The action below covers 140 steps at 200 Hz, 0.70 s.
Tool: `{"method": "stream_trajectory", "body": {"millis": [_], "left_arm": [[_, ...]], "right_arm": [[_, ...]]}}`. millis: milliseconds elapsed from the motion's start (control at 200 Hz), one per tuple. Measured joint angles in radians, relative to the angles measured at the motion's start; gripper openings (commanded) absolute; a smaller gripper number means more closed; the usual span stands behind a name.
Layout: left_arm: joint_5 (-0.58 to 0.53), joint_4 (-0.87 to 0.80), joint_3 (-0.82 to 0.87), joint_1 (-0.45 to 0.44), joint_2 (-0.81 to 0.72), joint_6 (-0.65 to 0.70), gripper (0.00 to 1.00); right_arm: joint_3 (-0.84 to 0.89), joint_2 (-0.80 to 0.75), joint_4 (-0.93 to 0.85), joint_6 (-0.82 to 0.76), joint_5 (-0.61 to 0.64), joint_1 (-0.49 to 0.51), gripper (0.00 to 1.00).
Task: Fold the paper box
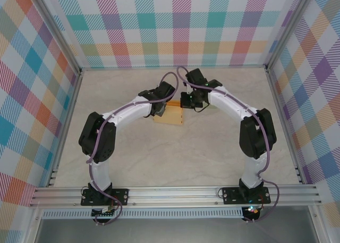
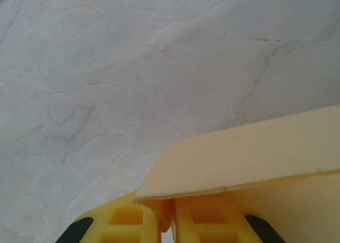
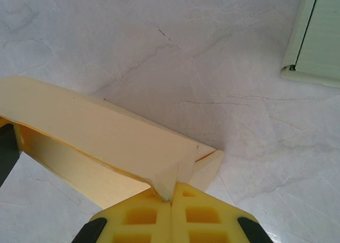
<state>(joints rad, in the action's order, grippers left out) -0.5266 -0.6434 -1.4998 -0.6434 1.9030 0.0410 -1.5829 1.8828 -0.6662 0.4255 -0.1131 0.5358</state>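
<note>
The paper box point(image 1: 169, 115) is a pale yellow, partly folded sheet lying mid-table between the two arms. In the left wrist view its raised wall point(image 2: 249, 158) runs to the right, and my left gripper point(image 2: 168, 222) is shut on that wall's corner, the yellow fingers point(image 2: 125, 222) pressed against the paper. In the right wrist view the box point(image 3: 101, 131) stretches to the left with a small side flap point(image 3: 207, 168) sticking out. My right gripper point(image 3: 171, 200) is shut on the wall's other corner. From above, both grippers meet over the box's far edge.
A pale green sheet or lid point(image 3: 316, 36) lies on the marble-look table point(image 1: 212, 158) just right of the right gripper. Checked walls and metal rails point(image 1: 175, 192) close in the workspace. Open tabletop lies on the near side of the box.
</note>
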Motion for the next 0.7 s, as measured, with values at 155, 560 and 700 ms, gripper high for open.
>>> {"method": "stream_trajectory", "body": {"millis": [155,560,700], "left_arm": [[-0.042,0.015,-0.006,-0.014,0.018,0.000,0.13],[-0.120,0.016,-0.042,-0.042,0.061,0.001,0.13],[-0.130,0.016,-0.048,-0.044,0.067,0.001,0.13]], "right_arm": [[0.003,0.006,0.022,0.021,-0.061,-0.034,0.00],[0.006,0.045,0.076,0.073,-0.240,-0.118,0.00],[0.005,0.064,0.106,0.088,-0.290,-0.139,0.00]]}}
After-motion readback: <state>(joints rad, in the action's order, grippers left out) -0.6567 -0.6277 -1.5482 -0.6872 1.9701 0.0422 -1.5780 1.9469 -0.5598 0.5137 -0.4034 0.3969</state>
